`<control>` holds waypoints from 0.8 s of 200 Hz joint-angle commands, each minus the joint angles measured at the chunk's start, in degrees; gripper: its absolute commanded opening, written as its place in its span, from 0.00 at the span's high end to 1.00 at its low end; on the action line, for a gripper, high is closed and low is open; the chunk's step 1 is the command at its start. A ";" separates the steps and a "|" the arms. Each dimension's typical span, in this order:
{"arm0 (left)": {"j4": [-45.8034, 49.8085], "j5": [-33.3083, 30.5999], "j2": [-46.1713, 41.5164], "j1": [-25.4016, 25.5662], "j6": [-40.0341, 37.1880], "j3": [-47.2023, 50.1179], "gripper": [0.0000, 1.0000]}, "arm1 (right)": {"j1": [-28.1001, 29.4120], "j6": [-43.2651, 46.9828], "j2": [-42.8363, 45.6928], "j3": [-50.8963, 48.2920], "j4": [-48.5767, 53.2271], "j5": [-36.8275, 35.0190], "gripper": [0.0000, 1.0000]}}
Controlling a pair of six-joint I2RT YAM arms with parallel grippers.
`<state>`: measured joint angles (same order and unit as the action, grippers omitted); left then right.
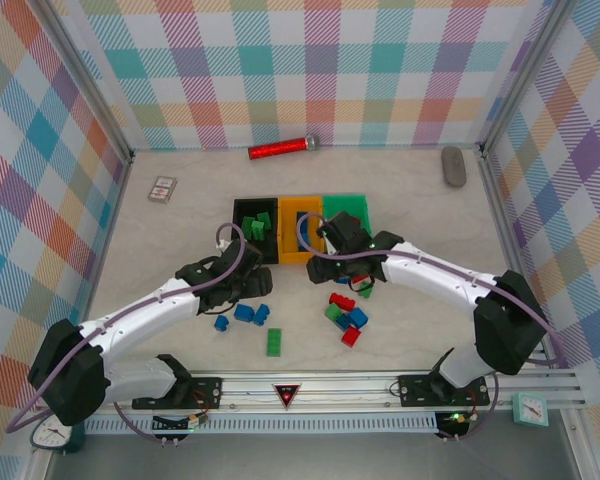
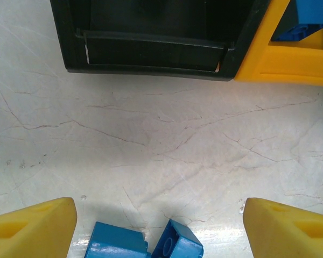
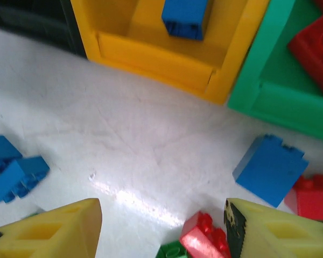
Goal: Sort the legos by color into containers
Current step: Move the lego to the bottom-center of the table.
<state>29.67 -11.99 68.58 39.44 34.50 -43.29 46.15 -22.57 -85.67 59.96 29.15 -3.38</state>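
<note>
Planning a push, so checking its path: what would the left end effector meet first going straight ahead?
Probably the near wall of the black bin, across bare table; if it angles down steeply, the table comes first.

Joined in a row mid-table, 9 to 3 o'clock: black bin [image 1: 238, 215] holding green bricks [image 1: 259, 226], orange bin [image 1: 302, 204] holding a blue brick [image 3: 185, 16], green bin [image 1: 348, 206] holding a red brick [image 3: 315, 51]. Loose on the table at 6 o'clock of the black bin: three blue legos [image 1: 244, 312] close together, with one flat green lego [image 1: 274, 342] just beyond at 5 o'clock. At 6 o'clock of the green bin: a tight heap [image 1: 346, 316] of red, green and blue.
</note>
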 commanded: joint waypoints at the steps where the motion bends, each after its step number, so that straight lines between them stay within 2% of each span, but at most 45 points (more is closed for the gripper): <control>1: -1.43 -0.10 0.12 -0.59 -1.15 0.88 0.19 | 1.04 1.77 1.85 -3.75 1.01 2.13 0.38; 42: -3.11 0.19 1.28 -0.57 -0.31 1.11 0.20 | 1.05 4.01 3.44 -7.38 5.06 0.46 0.40; 88: -3.88 -0.16 2.35 -0.55 0.11 0.84 0.19 | 1.05 4.84 2.99 -8.27 6.07 -0.88 0.47; 126: -3.38 -1.07 2.34 -0.55 -0.04 0.72 0.20 | 1.05 3.11 1.80 -8.02 7.31 -6.30 0.54; 160: -4.32 -1.31 1.86 -0.59 0.34 1.63 0.19 | 1.08 3.33 -2.10 -7.60 6.94 -4.76 0.54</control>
<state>26.37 -12.12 70.78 39.44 34.54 -42.48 47.09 -18.83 -84.68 51.94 34.81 -7.92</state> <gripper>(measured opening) 0.805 0.458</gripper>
